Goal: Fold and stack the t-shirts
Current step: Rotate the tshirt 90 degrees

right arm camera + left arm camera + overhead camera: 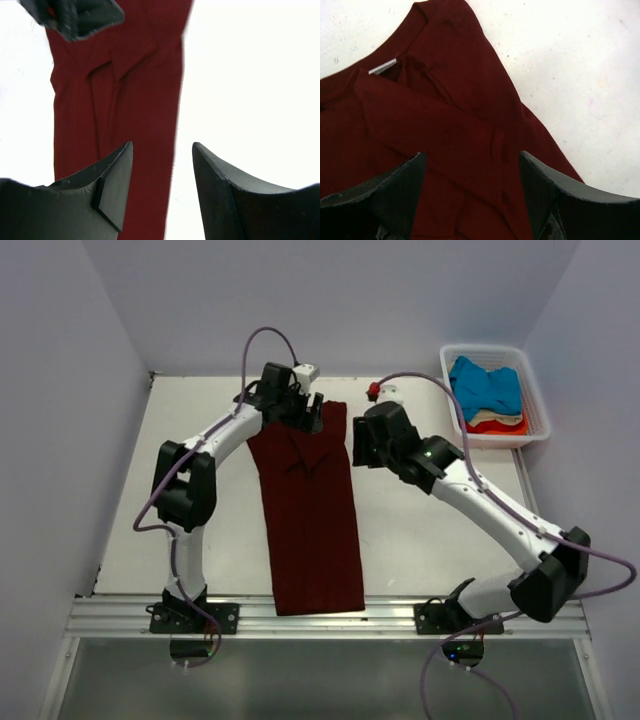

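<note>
The dark maroon t-shirt [312,515] lies folded into a long narrow strip down the middle of the table, collar end far, hem end at the near edge. My left gripper [303,418] is open just above its collar end; the left wrist view shows folded sleeves and a white neck label on the shirt [435,120] between the fingers. My right gripper [352,445] is open over the shirt's right edge [145,100], empty. The bright blue t-shirt [487,387], a cream one [490,419] and an orange-red one [500,427] lie in the basket.
The white slatted basket [540,405] stands at the far right corner. A small red and white piece is part of my right gripper's wrist. A metal rail [330,615] runs along the near edge; walls close in on both sides.
</note>
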Action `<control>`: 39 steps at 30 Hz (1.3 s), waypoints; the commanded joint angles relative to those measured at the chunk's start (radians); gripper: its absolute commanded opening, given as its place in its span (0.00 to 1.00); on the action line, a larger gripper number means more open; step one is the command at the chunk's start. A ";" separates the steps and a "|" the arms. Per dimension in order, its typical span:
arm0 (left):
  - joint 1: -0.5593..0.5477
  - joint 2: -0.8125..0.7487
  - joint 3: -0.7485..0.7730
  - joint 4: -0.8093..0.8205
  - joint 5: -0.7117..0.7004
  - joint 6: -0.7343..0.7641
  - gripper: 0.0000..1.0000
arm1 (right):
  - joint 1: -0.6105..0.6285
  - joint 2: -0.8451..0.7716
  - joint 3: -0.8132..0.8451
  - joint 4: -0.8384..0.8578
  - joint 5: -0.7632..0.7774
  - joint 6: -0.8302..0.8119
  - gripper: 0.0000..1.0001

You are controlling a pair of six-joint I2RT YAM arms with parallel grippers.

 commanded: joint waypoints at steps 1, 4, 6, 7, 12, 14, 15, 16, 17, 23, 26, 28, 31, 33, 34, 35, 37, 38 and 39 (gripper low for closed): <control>-0.069 0.068 0.111 -0.082 -0.176 0.137 0.78 | -0.015 -0.147 -0.014 -0.077 0.167 -0.007 0.55; -0.122 0.148 0.157 -0.090 -0.267 0.193 0.78 | -0.020 -0.230 -0.017 -0.126 0.186 -0.002 0.54; -0.140 0.184 0.203 -0.116 -0.331 0.226 0.78 | -0.018 -0.261 -0.020 -0.143 0.192 0.007 0.54; -0.157 0.203 0.218 -0.126 -0.344 0.237 0.77 | -0.020 -0.273 -0.023 -0.149 0.195 0.009 0.54; -0.194 0.292 0.292 -0.159 -0.399 0.271 0.74 | -0.020 -0.319 -0.060 -0.163 0.210 0.015 0.53; -0.202 0.301 0.297 -0.156 -0.413 0.276 0.74 | -0.020 -0.322 -0.069 -0.164 0.212 0.015 0.53; -0.203 0.306 0.300 -0.159 -0.419 0.279 0.74 | -0.020 -0.322 -0.074 -0.167 0.215 0.015 0.53; -0.202 0.313 0.301 -0.159 -0.423 0.282 0.74 | -0.020 -0.324 -0.078 -0.170 0.219 0.015 0.52; -0.203 0.315 0.303 -0.160 -0.430 0.283 0.74 | -0.020 -0.325 -0.082 -0.172 0.222 0.013 0.52; -0.206 0.333 0.312 -0.180 -0.431 0.277 0.68 | -0.023 -0.344 -0.097 -0.173 0.242 0.007 0.49; -0.211 0.323 0.297 -0.183 -0.436 0.277 0.59 | -0.023 -0.349 -0.102 -0.173 0.248 0.012 0.46; -0.212 0.311 0.288 -0.179 -0.436 0.274 0.49 | -0.023 -0.353 -0.102 -0.173 0.245 0.013 0.44; -0.212 0.301 0.271 -0.174 -0.439 0.277 0.41 | -0.023 -0.353 -0.102 -0.173 0.247 0.013 0.42; -0.212 0.301 0.263 -0.176 -0.434 0.271 0.33 | -0.023 -0.358 -0.103 -0.175 0.248 0.013 0.41; -0.212 0.303 0.261 -0.177 -0.433 0.271 0.31 | -0.023 -0.359 -0.106 -0.175 0.250 0.013 0.40; -0.212 0.301 0.258 -0.179 -0.431 0.268 0.27 | -0.024 -0.362 -0.108 -0.175 0.252 0.013 0.39; -0.212 0.300 0.255 -0.180 -0.422 0.265 0.25 | -0.023 -0.365 -0.111 -0.176 0.255 0.015 0.38; -0.212 0.298 0.248 -0.179 -0.423 0.262 0.19 | -0.024 -0.367 -0.111 -0.175 0.256 0.013 0.37; -0.214 0.295 0.243 -0.180 -0.427 0.257 0.16 | -0.024 -0.365 -0.112 -0.176 0.256 0.013 0.36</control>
